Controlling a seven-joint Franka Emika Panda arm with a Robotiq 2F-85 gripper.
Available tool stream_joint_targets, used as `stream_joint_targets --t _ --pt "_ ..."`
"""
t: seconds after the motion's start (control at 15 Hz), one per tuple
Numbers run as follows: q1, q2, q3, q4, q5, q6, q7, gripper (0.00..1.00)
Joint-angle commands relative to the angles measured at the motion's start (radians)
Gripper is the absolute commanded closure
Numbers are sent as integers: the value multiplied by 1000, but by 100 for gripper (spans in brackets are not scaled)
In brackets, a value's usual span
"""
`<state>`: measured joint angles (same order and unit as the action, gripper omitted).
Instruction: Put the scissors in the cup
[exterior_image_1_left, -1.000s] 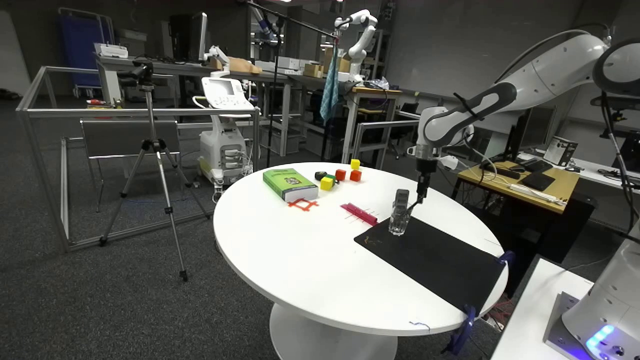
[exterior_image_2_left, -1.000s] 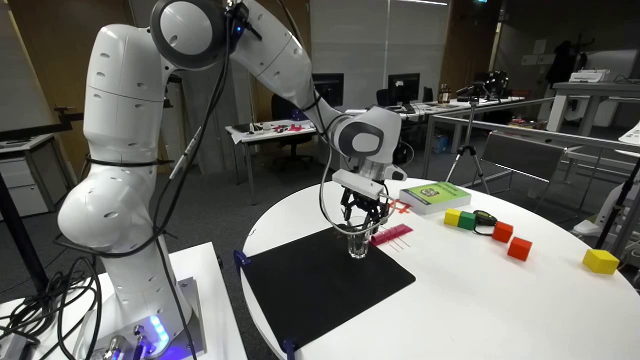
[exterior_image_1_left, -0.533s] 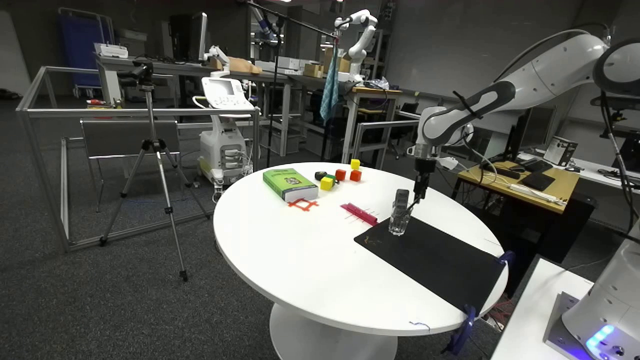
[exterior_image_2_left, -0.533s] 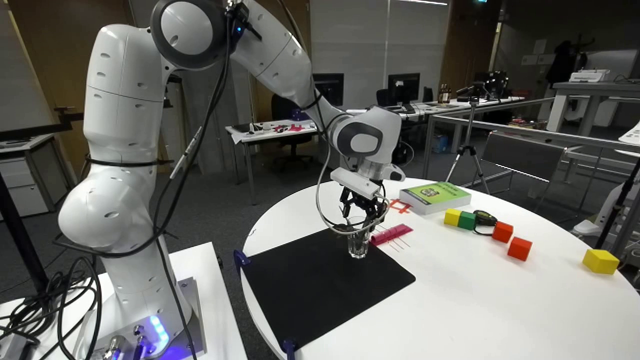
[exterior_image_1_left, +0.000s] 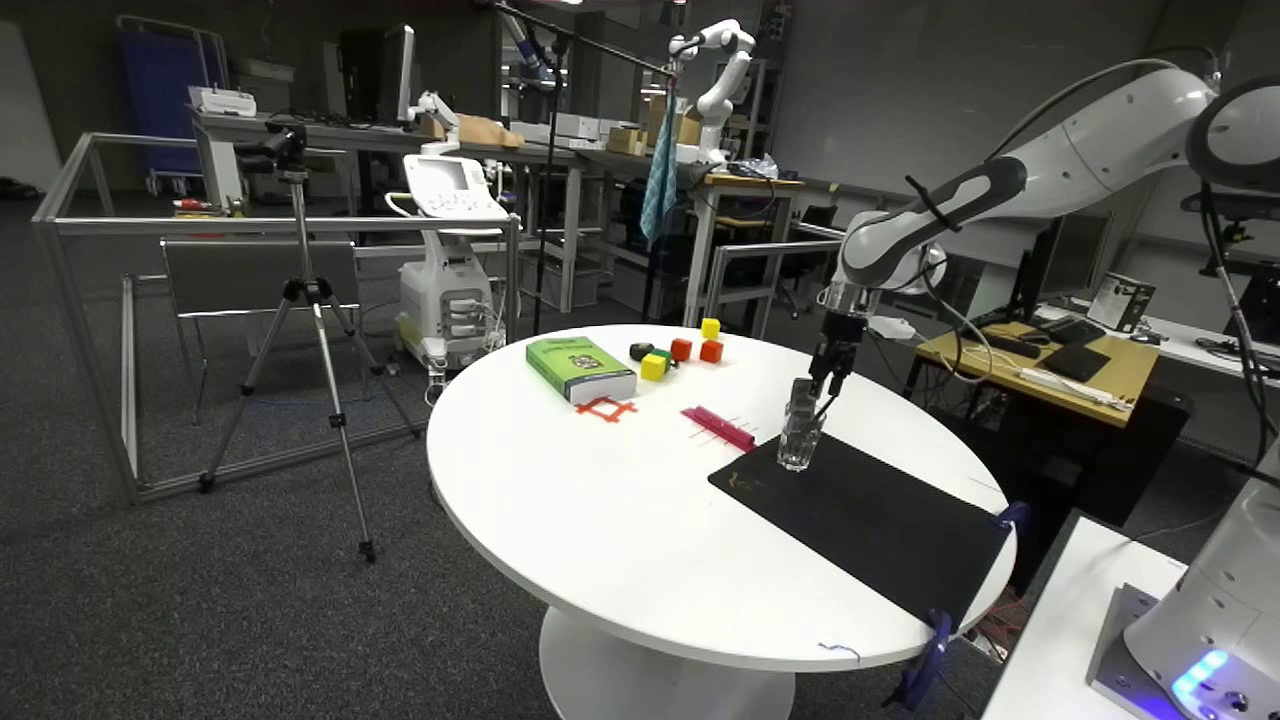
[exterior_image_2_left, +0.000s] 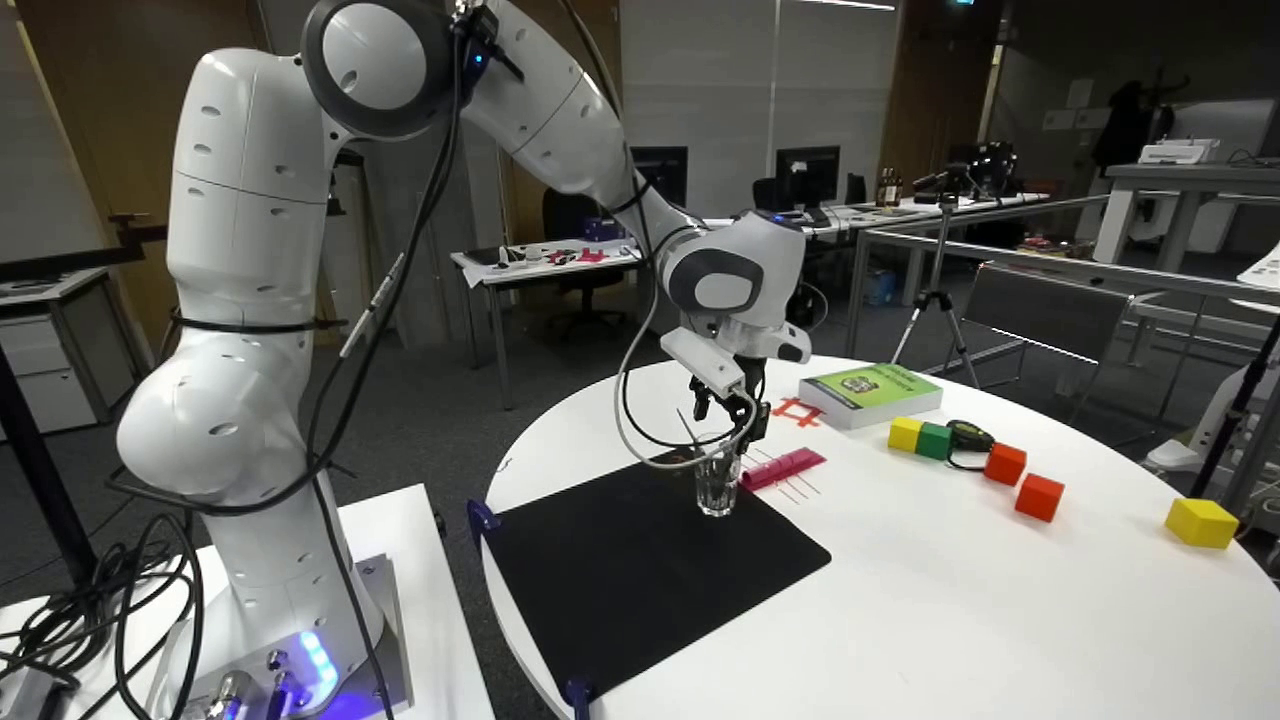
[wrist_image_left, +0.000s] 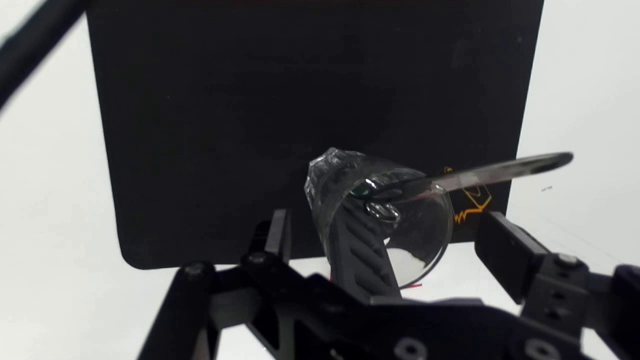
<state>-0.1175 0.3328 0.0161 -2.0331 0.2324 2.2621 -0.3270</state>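
The cup is a clear glass standing upright on a black mat, in both exterior views and the wrist view. A grey ribbed object stands in it and rises above the rim. A thin dark-and-grey piece, apparently the scissors seen edge-on, leans in the cup with its far end out over the rim. It also shows in an exterior view. My gripper is open, its fingers wide apart and empty above the cup. In an exterior view my gripper is close beside the grey object's top.
The black mat is clamped at the table edge. A pink bar with thin pins lies behind the cup. A red lattice, a green book, a tape measure and several coloured blocks lie farther off.
My gripper has shifted a little toward the grey object and tilted. The thin leaning piece now shows apart from the fingers. The cup has not moved.
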Motion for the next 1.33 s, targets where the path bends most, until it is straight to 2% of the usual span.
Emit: stream_joint_targets --t 0.0,0.33,0.8,1.27 --pt "-4 -24 12 -31 71 86 39 0" --pt "-6 -42 17 -47 125 169 65 0" --pt "5 -154 4 -92 94 102 102 0" --pt "32 -331 -8 -226 27 47 68 0"
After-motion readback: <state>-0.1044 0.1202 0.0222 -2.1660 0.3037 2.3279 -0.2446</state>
